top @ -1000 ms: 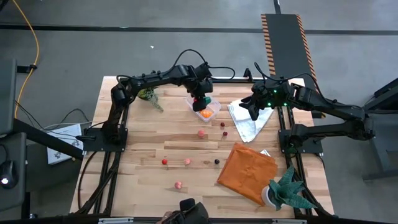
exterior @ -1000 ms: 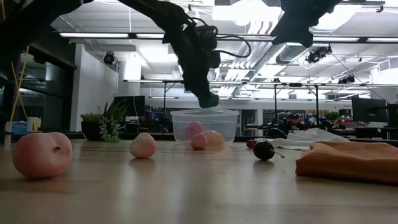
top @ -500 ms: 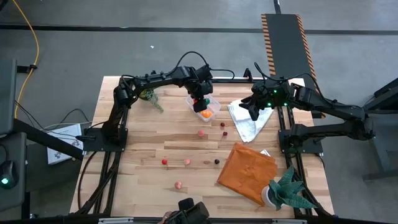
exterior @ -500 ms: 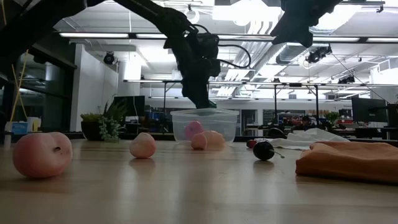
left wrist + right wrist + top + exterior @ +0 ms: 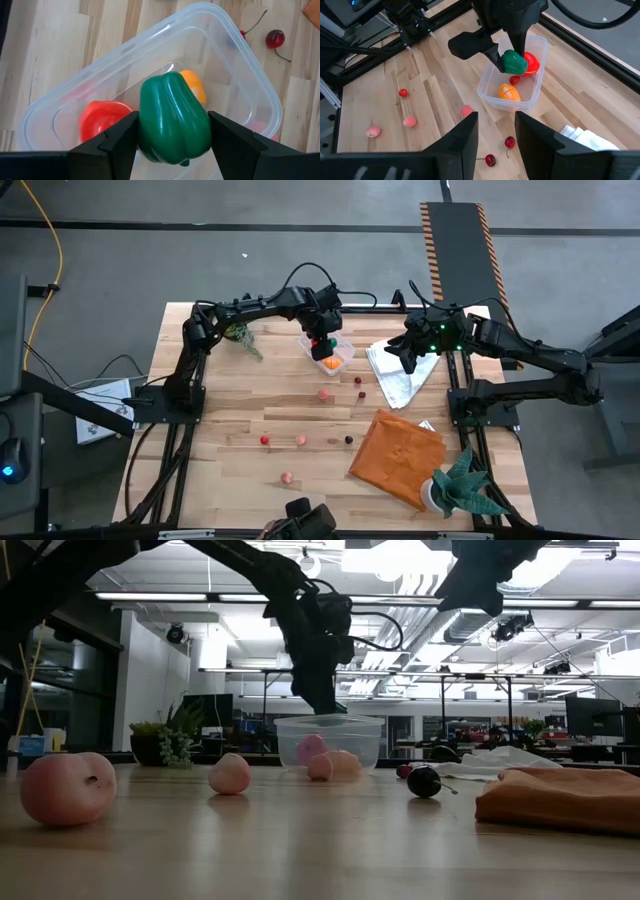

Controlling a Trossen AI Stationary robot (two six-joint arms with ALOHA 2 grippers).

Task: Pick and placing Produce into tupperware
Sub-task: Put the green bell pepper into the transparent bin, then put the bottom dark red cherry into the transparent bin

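Lying loose on tabletop, near edge to middle: pink fruit, small red fruit, pink piece, dark cherry, pink piece. Orange cloth toward right edge. Tupperware near far edge, centre, containing red pepper and orange fruit. Left gripper above tupperware, jaws clamped on green pepper. Right gripper over white cloth, far right, jaws spread, holding nothing.
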